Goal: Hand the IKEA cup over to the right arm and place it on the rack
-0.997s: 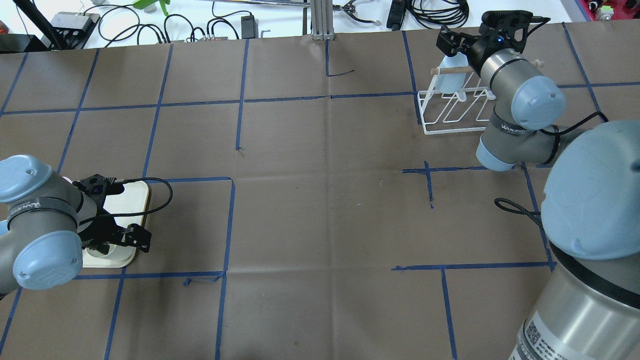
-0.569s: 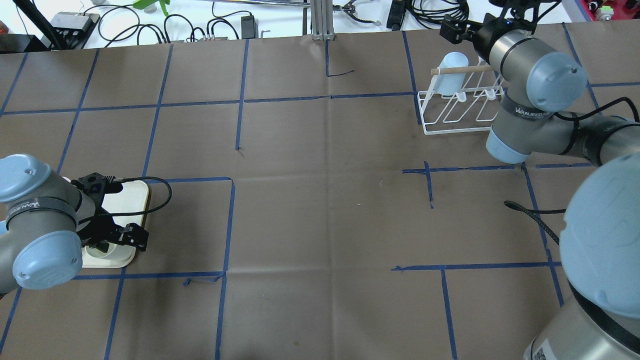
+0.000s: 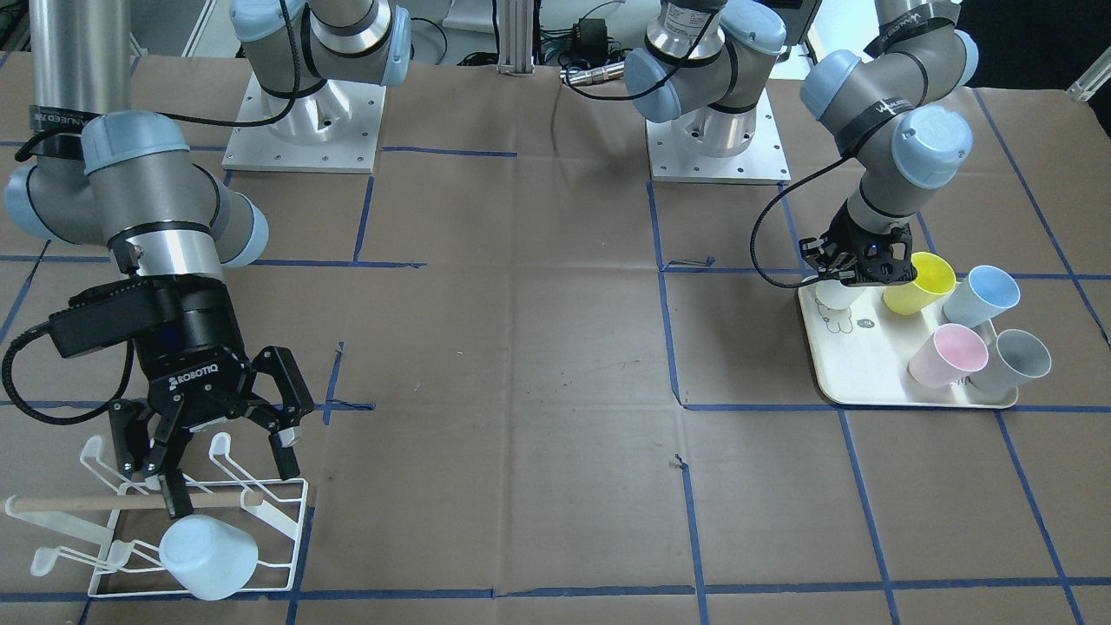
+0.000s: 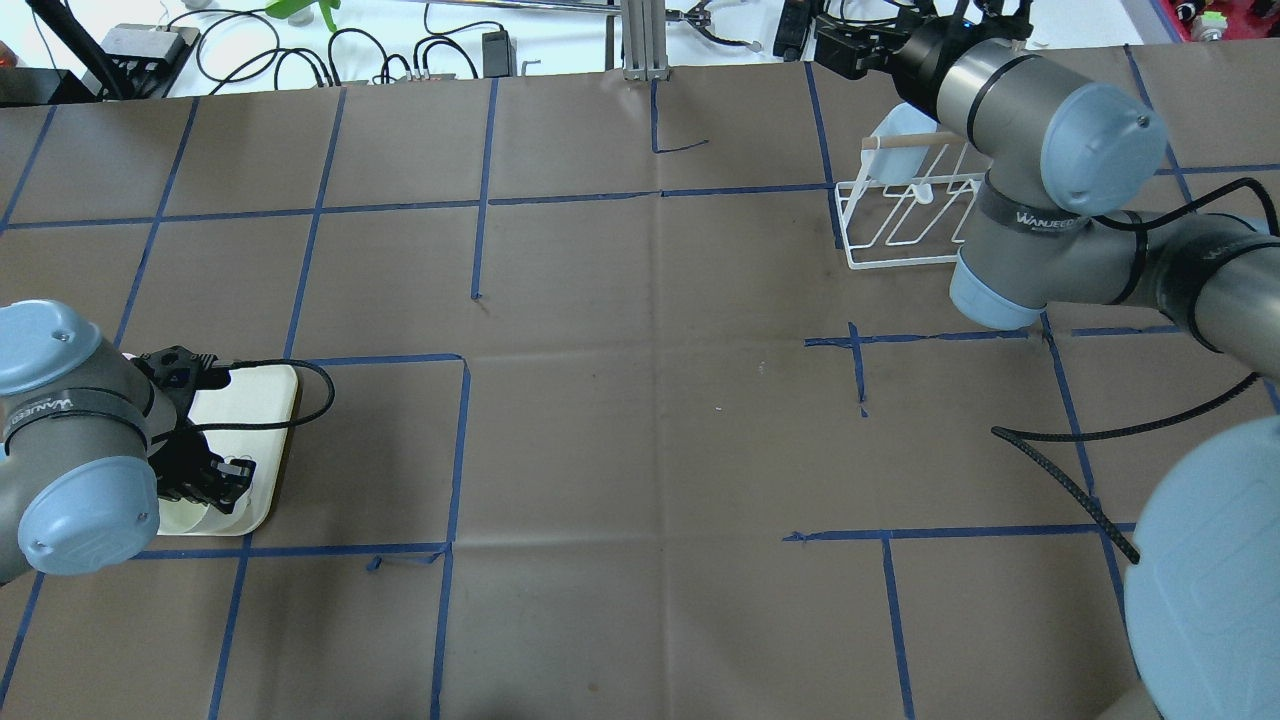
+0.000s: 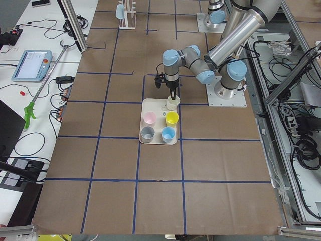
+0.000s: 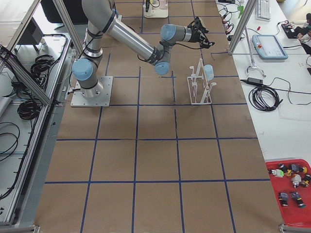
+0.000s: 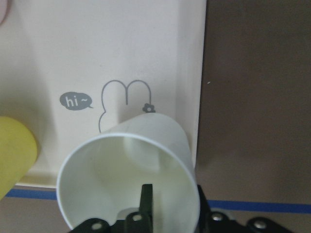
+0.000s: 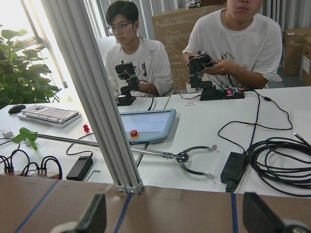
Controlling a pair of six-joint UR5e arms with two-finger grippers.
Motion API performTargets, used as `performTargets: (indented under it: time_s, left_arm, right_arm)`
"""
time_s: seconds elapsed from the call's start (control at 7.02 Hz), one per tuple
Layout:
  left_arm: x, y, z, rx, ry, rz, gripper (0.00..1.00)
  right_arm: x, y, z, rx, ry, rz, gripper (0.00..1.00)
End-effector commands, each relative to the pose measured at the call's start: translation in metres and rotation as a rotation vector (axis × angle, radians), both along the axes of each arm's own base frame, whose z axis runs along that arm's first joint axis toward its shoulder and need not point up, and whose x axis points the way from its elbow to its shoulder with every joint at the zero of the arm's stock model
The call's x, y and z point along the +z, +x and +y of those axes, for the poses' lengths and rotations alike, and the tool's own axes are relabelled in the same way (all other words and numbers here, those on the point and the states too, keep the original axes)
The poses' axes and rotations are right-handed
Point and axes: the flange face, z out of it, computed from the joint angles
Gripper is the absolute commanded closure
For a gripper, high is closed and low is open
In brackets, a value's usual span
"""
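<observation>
A pale blue cup hangs on the white wire rack, also seen in the overhead view. My right gripper hovers above the rack, open and empty; its fingers stand wide apart in the right wrist view. My left gripper is over the cream tray, shut on the rim of a white cup, with one finger inside it. The white cup stands at the tray's corner nearest the robot.
Yellow, blue, pink and grey cups lie on the tray beside the white one. Blue tape lines cross the brown table. Operators sit beyond the far edge, behind an aluminium post.
My right gripper has drawn back from the pale blue cup, which stays on the rack. My left gripper's fingers have narrowed onto the white cup on the tray.
</observation>
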Motion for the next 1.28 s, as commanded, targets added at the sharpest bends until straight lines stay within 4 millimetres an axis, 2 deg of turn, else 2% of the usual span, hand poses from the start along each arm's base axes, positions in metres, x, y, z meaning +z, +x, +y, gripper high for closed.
performTargets:
  time_s: [0.0,0.28,0.43,0.57,0.71,0.85,1.0,1.14]
  left_arm:
    - [0.071,-0.002,-0.018,-0.005,-0.03,0.036,1.0]
    - [0.187,0.0,-0.047,-0.003,-0.061,0.122,1.0]
    - [0.228,-0.008,-0.061,-0.032,-0.066,0.125,1.0]
    - [0.256,-0.013,-0.079,-0.056,-0.093,0.114,1.0]
    - [0.271,-0.02,-0.104,-0.08,-0.135,0.142,1.0]
    - [0.277,-0.03,-0.124,-0.109,-0.158,0.168,1.0]
    - [0.269,-0.041,-0.138,-0.141,-0.193,0.182,1.0]
    - [0.264,-0.057,-0.156,-0.189,-0.31,0.23,1.0]
  right_arm:
    - [0.004,0.015,0.021,-0.071,0.18,-0.385,0.0]
    - [-0.008,0.029,0.035,-0.091,0.321,-0.604,0.0]
    - [-0.009,0.042,0.038,-0.122,0.395,-0.719,0.0]
    - [-0.013,0.058,0.042,-0.131,0.458,-0.802,0.0]
    - [-0.018,0.067,0.045,-0.141,0.495,-0.863,0.0]
    - [-0.027,0.073,0.047,-0.145,0.498,-0.952,0.0]
    - [-0.042,0.08,0.048,-0.147,0.506,-1.053,0.0]
    - [-0.048,0.09,0.052,-0.158,0.551,-1.131,0.0]
